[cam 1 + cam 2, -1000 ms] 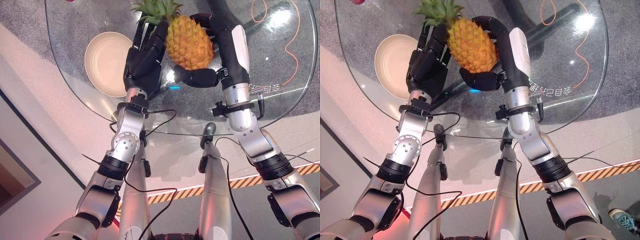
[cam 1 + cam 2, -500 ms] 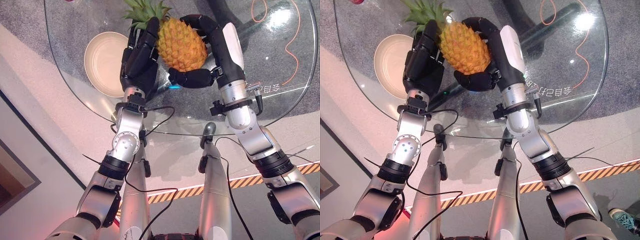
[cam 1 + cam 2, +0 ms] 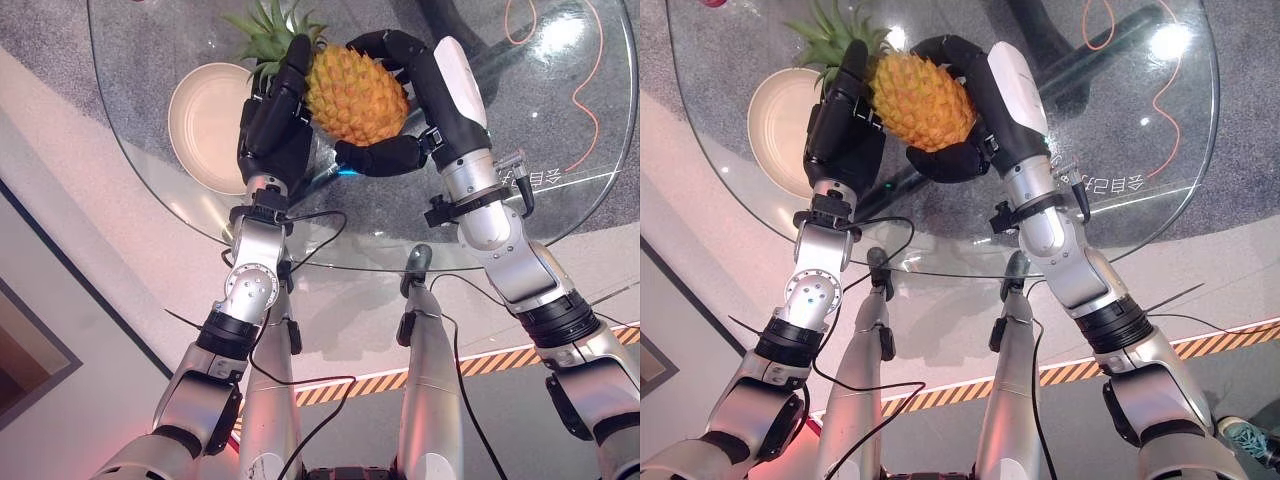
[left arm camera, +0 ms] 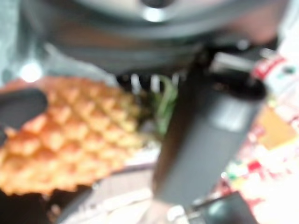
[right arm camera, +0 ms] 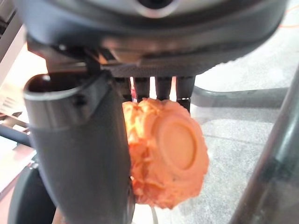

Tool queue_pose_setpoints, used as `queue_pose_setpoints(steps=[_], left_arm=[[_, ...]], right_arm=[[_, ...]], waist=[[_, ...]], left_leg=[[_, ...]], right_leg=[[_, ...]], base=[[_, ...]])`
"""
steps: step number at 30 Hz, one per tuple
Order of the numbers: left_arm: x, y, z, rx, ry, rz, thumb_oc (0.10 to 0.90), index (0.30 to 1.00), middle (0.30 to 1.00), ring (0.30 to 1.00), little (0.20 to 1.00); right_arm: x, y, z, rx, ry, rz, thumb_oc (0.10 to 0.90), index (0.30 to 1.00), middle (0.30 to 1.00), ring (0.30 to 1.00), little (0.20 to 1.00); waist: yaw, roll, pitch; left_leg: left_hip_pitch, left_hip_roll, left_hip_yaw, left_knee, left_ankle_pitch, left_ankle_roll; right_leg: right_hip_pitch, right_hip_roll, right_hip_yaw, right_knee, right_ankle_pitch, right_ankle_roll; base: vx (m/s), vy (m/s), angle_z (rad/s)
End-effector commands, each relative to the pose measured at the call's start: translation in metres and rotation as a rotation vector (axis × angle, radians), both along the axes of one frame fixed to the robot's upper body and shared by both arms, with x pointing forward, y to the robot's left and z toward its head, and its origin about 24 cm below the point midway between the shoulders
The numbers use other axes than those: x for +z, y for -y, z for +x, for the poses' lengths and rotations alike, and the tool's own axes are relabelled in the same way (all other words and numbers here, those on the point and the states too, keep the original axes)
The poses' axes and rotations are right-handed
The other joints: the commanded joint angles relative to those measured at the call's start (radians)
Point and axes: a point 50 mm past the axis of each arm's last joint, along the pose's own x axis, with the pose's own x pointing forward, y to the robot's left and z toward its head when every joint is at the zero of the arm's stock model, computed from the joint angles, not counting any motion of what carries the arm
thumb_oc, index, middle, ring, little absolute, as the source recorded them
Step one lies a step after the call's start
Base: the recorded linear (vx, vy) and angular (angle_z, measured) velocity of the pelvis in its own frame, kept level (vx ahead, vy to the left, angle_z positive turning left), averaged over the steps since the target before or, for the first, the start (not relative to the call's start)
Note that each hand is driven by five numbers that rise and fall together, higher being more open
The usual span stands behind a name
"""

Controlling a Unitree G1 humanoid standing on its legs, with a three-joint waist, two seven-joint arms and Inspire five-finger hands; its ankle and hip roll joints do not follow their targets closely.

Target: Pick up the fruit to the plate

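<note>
Pineapple (image 3: pixel 355 92) was held clear above the glass surface (image 3: pixel 560 120), between both hands. Right hand (image 3: pixel 400 90) curled round its body, fingers over the top, thumb beneath. Left hand (image 3: pixel 275 120) pressed the leaf-end side with straight fingers. Long axis ran roughly sideways, crown (image 3: pixel 265 35) pointing toward the plate (image 3: pixel 205 125). Plate lay just beyond the left hand, on the robot's left; the carry likely goes that way.
</note>
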Motion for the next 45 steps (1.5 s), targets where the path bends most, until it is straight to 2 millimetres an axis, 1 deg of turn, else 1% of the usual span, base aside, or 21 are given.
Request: queue_pose_setpoints(steps=[1, 2, 3, 5, 9, 18, 29, 36, 37, 38, 45], left_arm=[[0.064, 0.008, -0.024, -0.059, 0.391, -0.002, 0.660, 0.780, 0.780, 0.780, 0.760], [0.065, 0.008, -0.025, -0.054, 0.397, -0.001, 0.369, 0.531, 0.531, 0.531, 0.469], [0.066, 0.008, -0.026, -0.046, 0.411, 0.001, 0.100, 0.300, 0.300, 0.300, 0.200], [0.070, 0.007, -0.030, -0.033, 0.469, -0.003, 0.100, 0.300, 0.300, 0.300, 0.200], [0.074, 0.003, -0.031, 0.014, 0.508, -0.005, 0.100, 0.300, 0.300, 0.300, 0.200], [0.078, -0.001, -0.032, 0.046, 0.530, -0.011, 0.100, 0.300, 0.300, 0.300, 0.200], [0.078, -0.005, -0.032, 0.068, 0.539, -0.014, 0.100, 0.300, 0.300, 0.300, 0.200], [0.080, -0.006, -0.033, 0.102, 0.549, -0.006, 0.100, 0.300, 0.300, 0.300, 0.200], [0.080, -0.007, -0.033, 0.108, 0.549, -0.005, 0.100, 0.300, 0.300, 0.300, 0.200], [0.080, -0.008, -0.033, 0.124, 0.552, -0.002, 0.100, 0.300, 0.300, 0.300, 0.200], [0.081, -0.014, -0.033, 0.177, 0.554, -0.012, 0.100, 0.300, 0.300, 0.300, 0.200]], right_arm=[[0.047, -0.040, -0.048, 0.279, 0.303, -0.058, 0.100, 0.300, 0.300, 0.300, 0.200], [0.047, -0.040, -0.048, 0.279, 0.304, -0.058, 0.100, 0.300, 0.300, 0.300, 0.200], [0.047, -0.040, -0.048, 0.279, 0.304, -0.056, 0.100, 0.300, 0.300, 0.300, 0.200], [0.047, -0.040, -0.048, 0.280, 0.304, -0.054, 0.100, 0.300, 0.300, 0.300, 0.200], [0.047, -0.040, -0.047, 0.279, 0.305, -0.048, 0.100, 0.300, 0.300, 0.300, 0.200], [0.047, -0.038, -0.047, 0.272, 0.311, -0.038, 0.100, 0.300, 0.300, 0.300, 0.200], [0.048, -0.035, -0.046, 0.254, 0.323, -0.027, 0.100, 0.300, 0.300, 0.300, 0.200], [0.050, -0.031, -0.044, 0.221, 0.336, 0.007, 0.100, 0.300, 0.300, 0.300, 0.200], [0.050, -0.030, -0.044, 0.217, 0.337, 0.015, 0.407, 0.564, 0.564, 0.564, 0.507], [0.050, -0.029, -0.043, 0.205, 0.346, 0.030, 0.800, 0.900, 0.900, 0.900, 0.900], [0.051, -0.019, -0.040, 0.158, 0.360, 0.102, 0.800, 0.900, 0.900, 0.900, 0.900]], waist=[[0.004, -0.031, -0.021], [0.004, -0.031, -0.021], [0.004, -0.032, -0.021], [0.003, -0.034, -0.021], [0.003, -0.037, -0.021], [0.001, -0.039, -0.021], [0.002, -0.035, -0.021], [0.002, -0.036, -0.021], [0.002, -0.036, -0.021], [0.001, -0.035, -0.021], [-0.002, -0.033, -0.021]], left_leg=[[-0.038, -0.035, -0.043, 0.094, -0.055, 0.023], [-0.039, -0.035, -0.044, 0.095, -0.055, 0.022], [-0.040, -0.035, -0.044, 0.096, -0.056, 0.023], [-0.042, -0.035, -0.047, 0.100, -0.059, 0.022], [-0.043, -0.036, -0.049, 0.103, -0.062, 0.022], [-0.045, -0.038, -0.051, 0.110, -0.068, 0.023], [-0.044, -0.039, -0.053, 0.111, -0.071, 0.023], [-0.042, -0.040, -0.054, 0.107, -0.071, 0.022], [-0.042, -0.040, -0.054, 0.107, -0.071, 0.022], [-0.043, -0.040, -0.053, 0.109, -0.071, 0.022], [-0.043, -0.040, -0.053, 0.107, -0.072, 0.023]], right_leg=[[0.041, 0.030, -0.060, -0.127, 0.096, -0.011], [0.040, 0.030, -0.060, -0.127, 0.096, -0.011], [0.040, 0.030, -0.059, -0.126, 0.096, -0.011], [0.037, 0.032, -0.057, -0.123, 0.094, -0.012], [0.034, 0.034, -0.054, -0.119, 0.092, -0.013], [0.030, 0.036, -0.050, -0.113, 0.088, -0.013], [0.029, 0.036, -0.051, -0.109, 0.085, -0.013], [0.031, 0.037, -0.052, -0.111, 0.084, -0.014], [0.030, 0.037, -0.052, -0.111, 0.084, -0.013], [0.030, 0.037, -0.051, -0.110, 0.083, -0.014], [0.026, 0.041, -0.049, -0.105, 0.079, -0.015]], base=[[0.00, 0.000, 0.00], [0.00, 0.000, 0.00], [0.00, 0.000, 0.00], [0.00, 0.000, 0.00], [0.00, 0.000, 0.00], [0.00, 0.000, 0.00], [0.00, 0.000, 0.00], [0.00, 0.000, 0.00], [0.00, 0.000, 0.00], [0.00, 0.000, 0.00], [0.00, 0.000, 0.00]])
